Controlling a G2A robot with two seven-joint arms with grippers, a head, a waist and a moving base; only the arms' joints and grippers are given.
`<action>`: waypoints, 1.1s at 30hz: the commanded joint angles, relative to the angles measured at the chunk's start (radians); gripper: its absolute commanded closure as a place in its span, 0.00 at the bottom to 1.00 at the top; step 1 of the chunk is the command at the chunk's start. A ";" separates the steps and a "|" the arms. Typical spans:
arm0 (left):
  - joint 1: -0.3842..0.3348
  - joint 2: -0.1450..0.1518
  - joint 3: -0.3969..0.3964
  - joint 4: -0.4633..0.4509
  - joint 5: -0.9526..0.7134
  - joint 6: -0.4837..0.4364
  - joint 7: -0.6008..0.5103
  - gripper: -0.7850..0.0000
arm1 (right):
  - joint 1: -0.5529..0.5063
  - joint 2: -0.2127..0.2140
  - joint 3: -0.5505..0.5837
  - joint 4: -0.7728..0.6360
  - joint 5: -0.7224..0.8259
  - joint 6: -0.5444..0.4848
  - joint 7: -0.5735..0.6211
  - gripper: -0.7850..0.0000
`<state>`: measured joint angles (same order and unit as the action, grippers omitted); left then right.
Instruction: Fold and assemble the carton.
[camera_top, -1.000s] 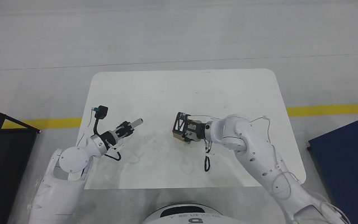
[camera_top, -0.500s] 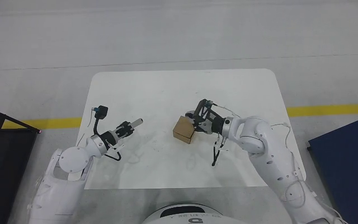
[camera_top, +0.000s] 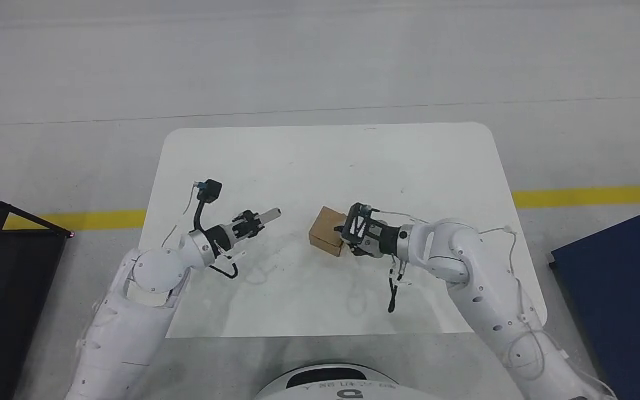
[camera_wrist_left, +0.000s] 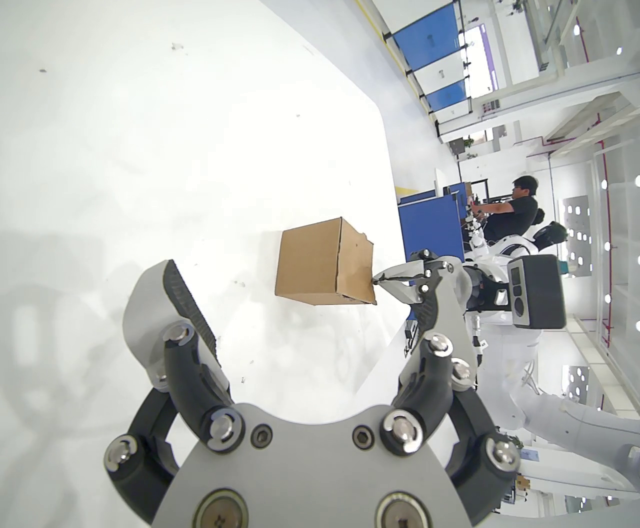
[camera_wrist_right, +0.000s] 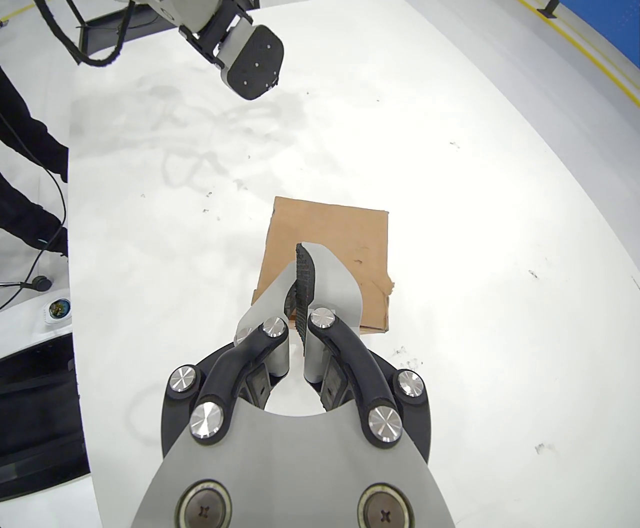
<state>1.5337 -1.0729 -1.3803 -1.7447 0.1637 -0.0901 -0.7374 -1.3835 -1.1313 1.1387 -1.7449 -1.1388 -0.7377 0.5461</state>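
A small brown carton (camera_top: 326, 231) sits closed near the middle of the white table (camera_top: 300, 160). Its torn flap edge faces my right arm. My right gripper (camera_top: 352, 228) is shut, and its tips rest against the carton's side on the right. In the right wrist view the shut fingers (camera_wrist_right: 327, 285) lie over the carton (camera_wrist_right: 345, 235). To the carton's left my left gripper (camera_top: 268, 215) hangs open, a short way off and pointing at it. The left wrist view has the carton (camera_wrist_left: 320, 267) between the open left gripper's (camera_wrist_left: 300, 262) fingers, farther out, with the right gripper (camera_wrist_left: 382, 281) at its corner.
A black cable (camera_top: 392, 290) dangles from my right forearm over the table's front part. The table's straight front edge runs beneath both arms. Beyond the carton the back half of the table lies bare. On the floor at the far left stands a black frame (camera_top: 25, 250).
My right gripper shifted a little to the right and is now shut against the carton's side. My left arm moved right, closer to the carton.
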 joint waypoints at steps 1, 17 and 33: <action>-0.018 -0.002 0.017 0.013 0.004 0.003 -0.002 0.00 | 0.000 0.001 -0.003 0.000 0.001 -0.001 0.002 1.00; -0.175 -0.036 0.215 0.144 -0.009 -0.013 0.020 0.00 | -0.113 0.037 0.151 0.025 0.036 0.013 -0.095 1.00; -0.219 -0.054 0.276 0.240 -0.143 -0.065 -0.010 0.00 | -0.085 0.033 0.075 0.143 0.116 0.006 -0.130 1.00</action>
<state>1.3155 -1.1275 -1.1034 -1.5084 0.0204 -0.1528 -0.7481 -1.4620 -1.1008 1.2014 -1.6018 -1.0340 -0.7301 0.4196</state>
